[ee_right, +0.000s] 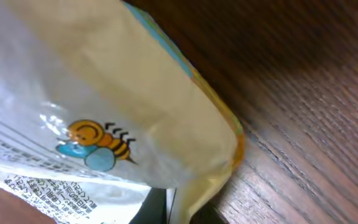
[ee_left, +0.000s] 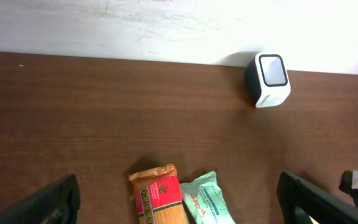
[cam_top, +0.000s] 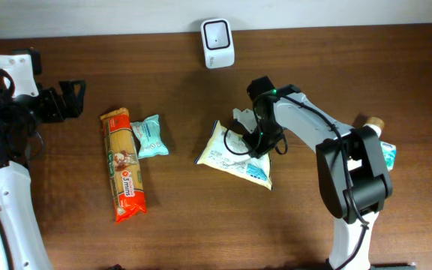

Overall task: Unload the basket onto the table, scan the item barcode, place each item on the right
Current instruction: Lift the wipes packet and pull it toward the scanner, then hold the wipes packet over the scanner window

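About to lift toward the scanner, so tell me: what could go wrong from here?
The right tool seems to pinch only the thin edge of the pouch, so it may slip or sag when lifted. No barcode shows in any view, so it may end up facing away from the scanner.

overhead looks straight down; left wrist shares the scanner (cam_top: 217, 43).

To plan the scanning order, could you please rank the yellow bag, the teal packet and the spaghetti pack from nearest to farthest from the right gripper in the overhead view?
From the right gripper:
1. yellow bag, right at the gripper, mid-table.
2. teal packet, well to the left.
3. spaghetti pack, farthest left, beside the packet.
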Tool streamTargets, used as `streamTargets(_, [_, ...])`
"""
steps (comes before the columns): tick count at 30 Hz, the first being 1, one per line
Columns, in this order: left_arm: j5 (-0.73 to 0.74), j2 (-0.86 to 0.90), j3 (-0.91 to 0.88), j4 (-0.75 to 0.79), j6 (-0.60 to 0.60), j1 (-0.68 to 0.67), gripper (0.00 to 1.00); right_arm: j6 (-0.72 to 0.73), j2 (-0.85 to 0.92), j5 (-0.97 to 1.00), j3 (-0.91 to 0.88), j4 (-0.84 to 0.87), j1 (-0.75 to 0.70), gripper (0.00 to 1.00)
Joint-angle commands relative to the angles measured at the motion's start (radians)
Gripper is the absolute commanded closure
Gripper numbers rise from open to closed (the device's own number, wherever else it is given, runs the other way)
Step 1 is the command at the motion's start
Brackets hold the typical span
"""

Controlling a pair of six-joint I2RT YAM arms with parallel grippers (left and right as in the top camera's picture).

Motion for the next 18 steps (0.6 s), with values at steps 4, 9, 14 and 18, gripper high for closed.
streamTargets(4, [0.014,-0.009,0.011,0.002,-0.008,-0.003,0.01,0.037,-0.049,-0.328,0.18,-0.163,-0.098,0.96])
streamTargets(9, [0.014,-0.009,0.011,0.002,-0.008,-0.003,0.01,-0.051,-0.229,-0.456,0.265,-0.278,-0.115,0.96])
streamTargets(14, [0.014,-0.009,0.011,0.002,-0.008,-0.003,0.01,-0.13,-0.459,-0.514,0.265,-0.309,-0.115,0.96])
streamTargets(18, [0.014,-0.009,0.011,0.002,-0.008,-0.003,0.01,-0.148,-0.472,-0.515,0.265,-0.338,-0.114,0.96])
